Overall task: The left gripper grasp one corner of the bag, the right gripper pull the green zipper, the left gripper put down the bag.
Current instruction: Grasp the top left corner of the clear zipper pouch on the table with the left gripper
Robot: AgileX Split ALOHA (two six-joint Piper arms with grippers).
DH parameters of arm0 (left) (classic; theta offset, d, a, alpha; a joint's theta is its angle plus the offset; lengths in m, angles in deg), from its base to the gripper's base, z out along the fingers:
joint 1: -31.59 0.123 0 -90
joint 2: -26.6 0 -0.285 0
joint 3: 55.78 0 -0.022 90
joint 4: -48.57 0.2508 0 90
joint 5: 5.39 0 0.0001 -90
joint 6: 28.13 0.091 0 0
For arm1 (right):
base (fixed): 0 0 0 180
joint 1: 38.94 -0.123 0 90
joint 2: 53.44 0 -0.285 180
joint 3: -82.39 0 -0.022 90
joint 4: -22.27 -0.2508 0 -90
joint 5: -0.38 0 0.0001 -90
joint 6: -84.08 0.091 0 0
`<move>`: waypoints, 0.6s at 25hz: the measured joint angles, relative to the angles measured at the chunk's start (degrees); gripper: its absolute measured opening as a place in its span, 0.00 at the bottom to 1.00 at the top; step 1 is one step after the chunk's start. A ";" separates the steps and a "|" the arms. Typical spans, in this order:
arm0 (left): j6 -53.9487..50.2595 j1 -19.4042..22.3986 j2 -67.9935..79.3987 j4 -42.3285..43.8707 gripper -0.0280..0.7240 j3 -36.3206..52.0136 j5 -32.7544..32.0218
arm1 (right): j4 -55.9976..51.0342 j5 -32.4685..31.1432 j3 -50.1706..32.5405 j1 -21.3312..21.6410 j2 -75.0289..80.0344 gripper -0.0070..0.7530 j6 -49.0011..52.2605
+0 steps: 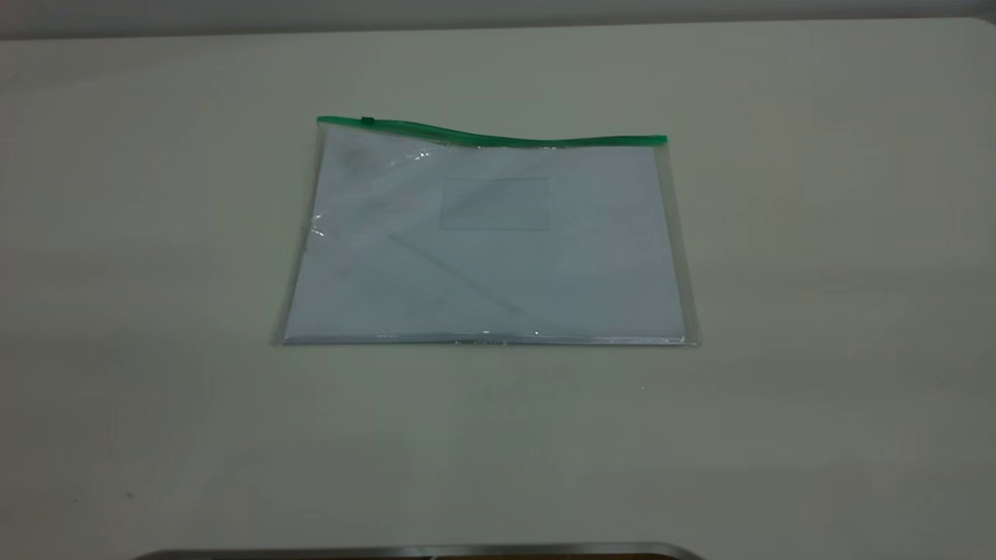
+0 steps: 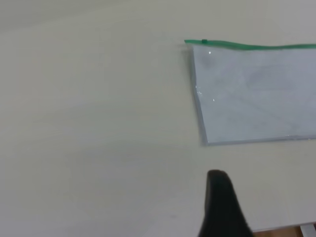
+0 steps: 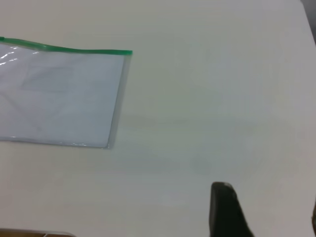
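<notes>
The bag (image 1: pixel 486 249) lies flat in the middle of the table, white paper inside, a small card pocket (image 1: pixel 495 203) on top. The green zipper (image 1: pixel 498 138) runs along its far edge, slightly wavy, with the slider tab (image 1: pixel 367 120) near the left green corner (image 1: pixel 320 119). Neither gripper shows in the exterior view. The left gripper (image 2: pixel 266 207) hovers over bare table short of the bag (image 2: pixel 252 94); only one finger (image 2: pixel 219 197) shows. The right gripper (image 3: pixel 269 210) is open over bare table, well off from the bag's (image 3: pixel 59 98) right green corner (image 3: pixel 129 52).
A dark metal-rimmed object (image 1: pixel 420 552) sits at the near table edge. The table's far edge (image 1: pixel 498 23) runs along the top of the exterior view. The table edge also shows in the left wrist view (image 2: pixel 291 228).
</notes>
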 joint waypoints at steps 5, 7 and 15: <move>-0.11 0.00 12.91 0.88 0.77 -0.31 4.23 | -0.25 0.00 0.00 0.00 0.00 0.61 0.00; -0.05 0.00 18.91 0.85 0.77 -0.31 6.77 | -0.35 0.00 0.00 0.00 0.00 0.61 0.00; 10.59 0.00 43.90 -8.45 0.77 -6.49 14.63 | -0.35 0.00 0.00 0.00 0.00 0.61 0.00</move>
